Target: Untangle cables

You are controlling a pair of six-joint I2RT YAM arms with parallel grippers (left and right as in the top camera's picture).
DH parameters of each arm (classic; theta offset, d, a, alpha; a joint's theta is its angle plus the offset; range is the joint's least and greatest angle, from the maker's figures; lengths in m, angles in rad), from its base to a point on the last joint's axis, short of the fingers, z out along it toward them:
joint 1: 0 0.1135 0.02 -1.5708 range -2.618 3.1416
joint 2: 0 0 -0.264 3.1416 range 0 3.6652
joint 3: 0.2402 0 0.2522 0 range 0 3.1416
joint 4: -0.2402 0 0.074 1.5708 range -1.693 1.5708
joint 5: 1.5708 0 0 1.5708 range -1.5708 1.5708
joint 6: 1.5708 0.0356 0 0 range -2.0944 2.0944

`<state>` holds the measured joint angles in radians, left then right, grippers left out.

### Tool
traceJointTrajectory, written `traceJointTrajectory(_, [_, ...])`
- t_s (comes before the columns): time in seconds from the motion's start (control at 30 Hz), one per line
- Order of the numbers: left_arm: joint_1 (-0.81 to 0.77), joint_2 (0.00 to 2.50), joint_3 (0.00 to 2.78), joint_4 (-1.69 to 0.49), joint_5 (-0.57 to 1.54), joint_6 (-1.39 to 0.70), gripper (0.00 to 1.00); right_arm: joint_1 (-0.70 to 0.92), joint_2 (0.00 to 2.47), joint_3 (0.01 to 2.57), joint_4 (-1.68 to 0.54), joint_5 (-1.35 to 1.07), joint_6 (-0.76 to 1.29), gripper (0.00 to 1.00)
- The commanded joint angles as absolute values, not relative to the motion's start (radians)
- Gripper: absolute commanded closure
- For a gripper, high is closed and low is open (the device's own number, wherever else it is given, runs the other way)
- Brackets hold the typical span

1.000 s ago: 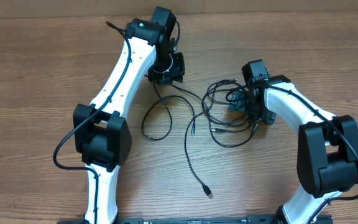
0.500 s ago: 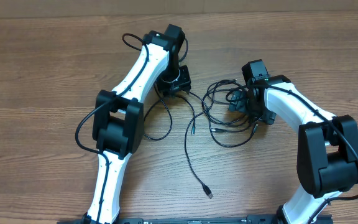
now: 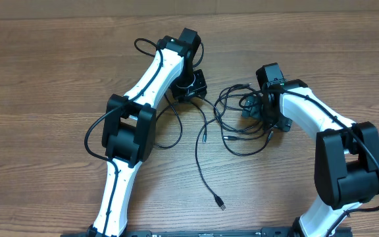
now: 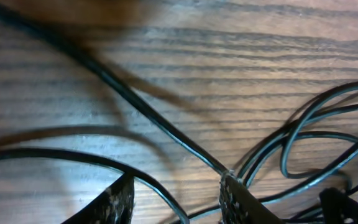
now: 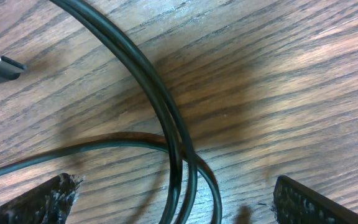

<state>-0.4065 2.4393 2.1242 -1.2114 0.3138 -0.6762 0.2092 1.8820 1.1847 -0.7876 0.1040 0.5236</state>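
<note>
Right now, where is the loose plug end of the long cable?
In the overhead view the plug end lies on the table near the middle of its front edge, apart from the tangle by the right gripper.

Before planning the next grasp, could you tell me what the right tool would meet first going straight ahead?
The right tool would probably meet the two black cables lying between its open fingers, with the table just beneath.

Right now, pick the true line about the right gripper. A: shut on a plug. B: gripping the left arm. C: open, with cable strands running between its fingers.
C: in the right wrist view the right gripper stands wide open, and the cables run loose across the gap, pinched by nothing.
</note>
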Motion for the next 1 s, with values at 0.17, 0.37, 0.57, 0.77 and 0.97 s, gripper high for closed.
traceJointTrajectory(0.17, [-0.476,2.470,2.175,-1.187,0.284,-0.813,0.53,0.207,1.865,1.192,-0.787,0.102,0.522,0.00])
traceJointTrajectory(0.37, [-0.525,2.497,2.171,-1.175,0.209,-0.843,0.52,0.207,1.865,1.192,-0.787,0.102,0.522,0.00])
traceJointTrajectory(0.57, [-0.527,2.497,2.142,-1.177,0.115,-0.845,0.78,0.207,1.865,1.192,-0.787,0.102,0.522,0.00])
traceJointTrajectory(0.77, [-0.522,2.491,2.146,-1.173,0.124,-0.808,0.96,0.207,1.865,1.192,-0.787,0.102,0.522,0.00])
traceJointTrajectory(0.97, [-0.498,2.426,2.278,-1.283,0.123,-0.729,0.96,0.207,1.865,1.192,-0.771,0.053,0.526,0.00])
